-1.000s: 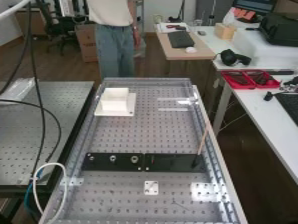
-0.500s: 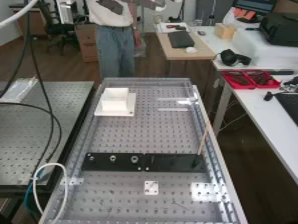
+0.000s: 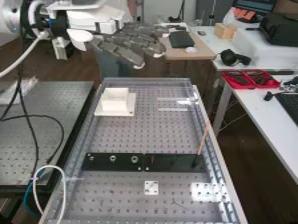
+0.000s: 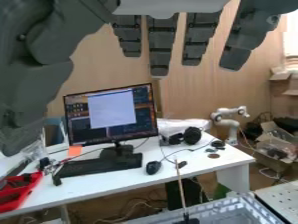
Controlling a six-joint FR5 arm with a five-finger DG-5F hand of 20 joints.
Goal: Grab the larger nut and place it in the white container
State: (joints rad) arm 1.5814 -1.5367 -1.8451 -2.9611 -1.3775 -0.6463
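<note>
Hand (image 3: 126, 46): wide, fingers straight, raised past bench's (image 3: 126, 130) far edge in high view | white container (image 3: 115, 105): near bench's far left corner | larger nut (image 3: 113, 158): on black bar (image 3: 174, 162), towards its left end, between smaller nut (image 3: 91, 158) and bearing (image 3: 134, 159)

Within the past second, the white arm (image 3: 10, 21) has entered our high view near 11 o'clock, and the hand (image 3: 126, 46) has dropped from its top edge to hang lower, between 11 and 12 o'clock. With it, we see the white hose (image 3: 26, 58) sag lower toward 10 o'clock and black cables (image 3: 62, 131) shift near 9 o'clock.
</note>
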